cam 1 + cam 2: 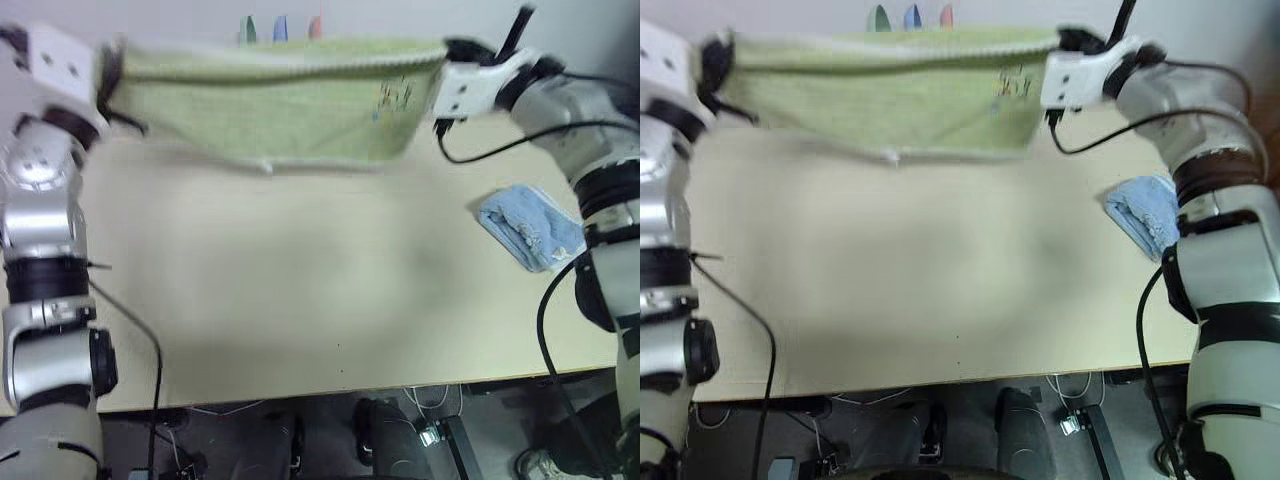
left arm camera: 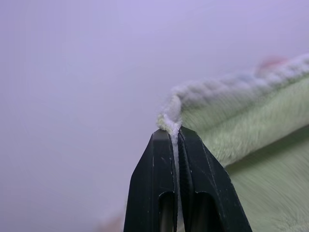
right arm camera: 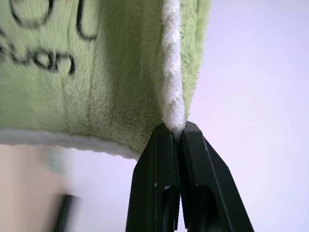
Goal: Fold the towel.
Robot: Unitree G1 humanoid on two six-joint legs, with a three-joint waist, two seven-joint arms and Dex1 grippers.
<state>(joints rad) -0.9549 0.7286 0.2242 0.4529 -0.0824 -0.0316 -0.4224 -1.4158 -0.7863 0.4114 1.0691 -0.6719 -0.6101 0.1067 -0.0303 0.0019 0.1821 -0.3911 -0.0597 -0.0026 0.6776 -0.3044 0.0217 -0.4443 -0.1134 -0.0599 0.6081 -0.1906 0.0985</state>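
Observation:
The light green towel (image 1: 270, 105) hangs stretched in the air above the far side of the table, folded over so a white stitched edge runs along its top. Its printed mark (image 1: 393, 97) sits near the right end. My left gripper (image 1: 108, 72) is shut on the towel's left top corner, and the left wrist view shows its black fingers (image 2: 159, 179) pinching the white edging (image 2: 172, 126). My right gripper (image 1: 447, 52) is shut on the right top corner, where the pads (image 3: 193, 164) clamp the white trim (image 3: 173, 87) beside black lettering.
A smaller light blue cloth (image 1: 530, 228) lies crumpled on the beige table (image 1: 300, 290) at the right, under my right arm. Black cables hang from both arms. The table's front edge (image 1: 300, 395) runs along the bottom, with cables and floor clutter below it.

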